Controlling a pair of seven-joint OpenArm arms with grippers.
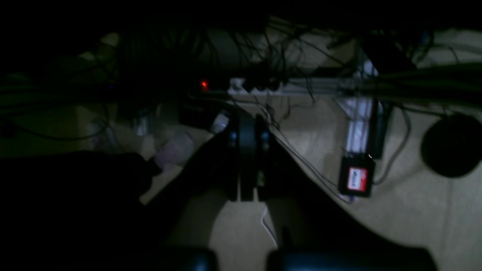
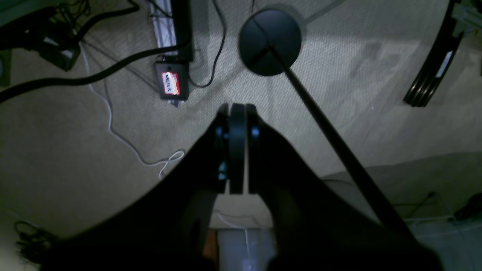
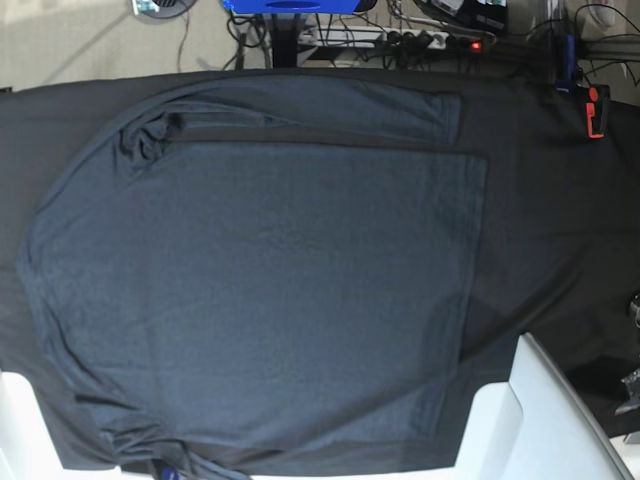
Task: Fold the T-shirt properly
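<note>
Here the T-shirt [image 3: 270, 290] lies spread flat on the black table cloth [image 3: 560, 220], covering most of it. Its long axis runs left to right in the base view: rounded, bunched edge at the left, straight edge toward the right. In the wrist views the right gripper [image 2: 237, 113] and the left gripper [image 1: 246, 124] are both closed, holding nothing, over the carpet [image 2: 357, 94].
</note>
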